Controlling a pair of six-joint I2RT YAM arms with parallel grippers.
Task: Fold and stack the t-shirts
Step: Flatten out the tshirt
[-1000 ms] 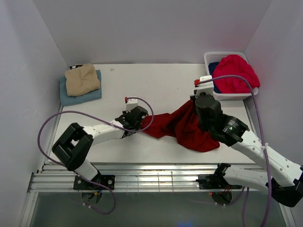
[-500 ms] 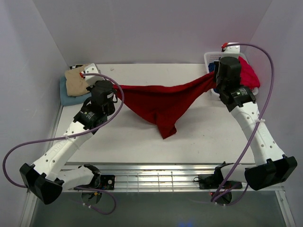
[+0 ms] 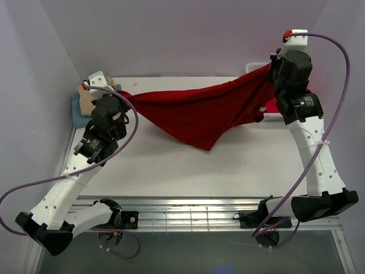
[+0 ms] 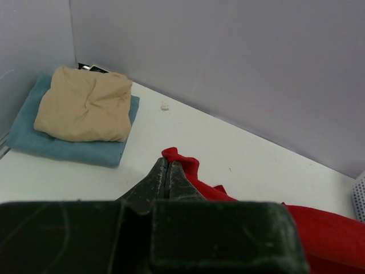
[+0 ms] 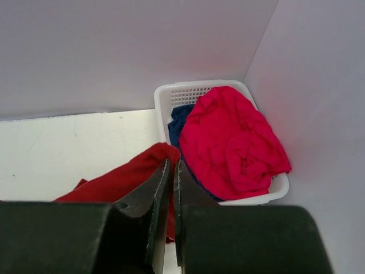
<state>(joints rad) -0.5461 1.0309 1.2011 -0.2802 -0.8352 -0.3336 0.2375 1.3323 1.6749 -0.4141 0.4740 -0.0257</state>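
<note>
Dark red t-shirt sags soft and light between the left end effector and right end effector, each clamped on an edge; corners likely give the best hold.

We find no text, brand, number or sign that we can read in any view. Just behind the right gripper, the black joint carries a small pale mark, too small for us to make out.
</note>
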